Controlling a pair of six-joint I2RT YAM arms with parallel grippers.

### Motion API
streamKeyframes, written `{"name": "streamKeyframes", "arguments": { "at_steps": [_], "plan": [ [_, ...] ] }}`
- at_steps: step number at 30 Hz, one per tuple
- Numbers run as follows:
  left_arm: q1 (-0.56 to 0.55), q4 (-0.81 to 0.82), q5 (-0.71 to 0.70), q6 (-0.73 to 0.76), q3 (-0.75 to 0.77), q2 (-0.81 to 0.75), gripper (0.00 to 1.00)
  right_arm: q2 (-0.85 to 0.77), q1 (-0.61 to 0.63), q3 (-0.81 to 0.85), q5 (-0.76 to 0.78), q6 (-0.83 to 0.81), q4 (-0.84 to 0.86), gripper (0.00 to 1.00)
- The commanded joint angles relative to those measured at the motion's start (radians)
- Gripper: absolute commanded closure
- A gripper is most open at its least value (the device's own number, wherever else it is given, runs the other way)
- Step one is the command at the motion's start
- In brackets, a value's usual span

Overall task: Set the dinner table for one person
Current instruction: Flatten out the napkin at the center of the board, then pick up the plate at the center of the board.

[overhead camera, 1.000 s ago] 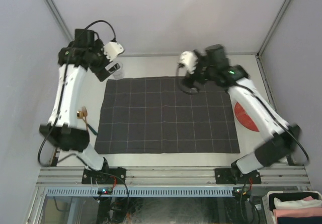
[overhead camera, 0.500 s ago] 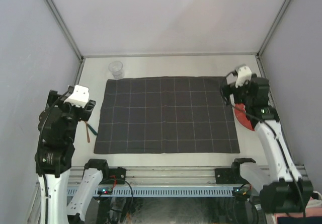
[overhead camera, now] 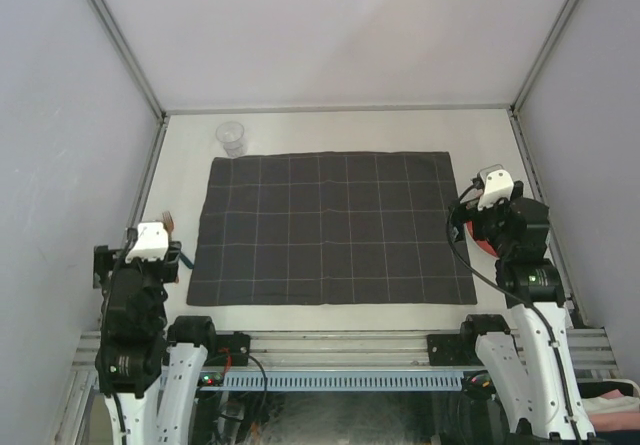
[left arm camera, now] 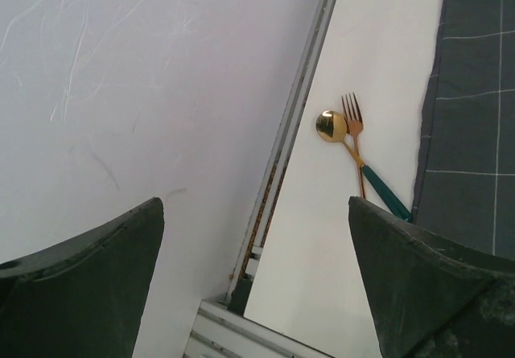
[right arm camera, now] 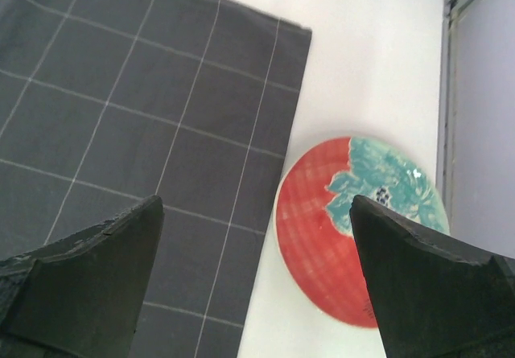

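The dinner table (overhead camera: 330,130) is a flat off-white rectangle. In the top view its long axis runs from left to right, and its long sides face toward the arms and toward the far wall. Grey metal rails (overhead camera: 152,155) edge it, and plain pale walls (overhead camera: 330,35) close it on three sides. A dark grey checked cloth (overhead camera: 330,230) lies flat on its middle, with the long side parallel to the long side of the table. A clear cup (overhead camera: 232,137) stands upright on the bare top just beyond the far left corner of the cloth. A gold spoon (left arm camera: 331,126) and a gold fork (left arm camera: 352,109) lie crossed between the left rail and the left edge of the cloth, heads toward the far wall. A red plate (right arm camera: 354,229) with a teal leaf pattern lies just beside the right edge of the cloth; whether it touches the cloth is not clear. The left gripper (left arm camera: 254,205) hangs above the near left part of the table, over the rail, with its jaws spread wide and nothing between them. The right gripper (right arm camera: 256,201) hangs above the right part of the table, over the cloth's edge and the plate, jaws also fully apart and holding nothing.
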Motion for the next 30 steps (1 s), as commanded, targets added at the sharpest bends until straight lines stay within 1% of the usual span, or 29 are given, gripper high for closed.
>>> {"name": "streamKeyframes", "arguments": {
  "at_steps": [1,3,7,9,11,14,17,20,25,30],
  "plan": [
    [0.021,-0.058,-0.012,-0.054,-0.023,-0.074,0.0,0.043,-0.002,0.005,0.05,-0.014,-0.081,0.0],
    [0.024,-0.075,-0.008,-0.05,-0.051,-0.111,0.0,0.048,0.007,0.004,0.087,-0.055,-0.123,0.0],
    [0.049,-0.092,-0.014,-0.05,-0.117,-0.168,0.0,0.029,0.026,-0.022,0.208,-0.127,-0.137,0.0],
    [0.066,-0.079,-0.049,-0.072,-0.15,-0.191,0.0,0.01,0.032,-0.044,0.25,-0.132,-0.129,0.0],
    [0.094,-0.055,-0.095,-0.121,-0.174,-0.22,0.0,-0.029,0.038,-0.066,0.254,-0.154,-0.125,0.0],
    [0.101,-0.074,-0.137,-0.142,-0.161,-0.252,0.0,-0.035,0.052,-0.075,0.274,-0.213,-0.15,0.0],
    [0.101,-0.112,-0.14,-0.108,-0.137,-0.288,0.0,0.001,0.096,-0.076,0.336,-0.272,-0.217,0.01],
    [0.1,-0.152,-0.095,-0.038,-0.121,-0.322,0.0,0.018,0.154,-0.069,0.403,-0.299,-0.273,0.0],
    [0.1,-0.161,-0.046,0.005,-0.109,-0.33,0.0,0.019,0.208,-0.067,0.39,-0.281,-0.292,0.0],
    [0.1,-0.202,0.15,-0.024,-0.117,-0.29,0.0,-0.016,0.245,-0.062,0.361,-0.245,-0.269,0.0]
  ]
}}
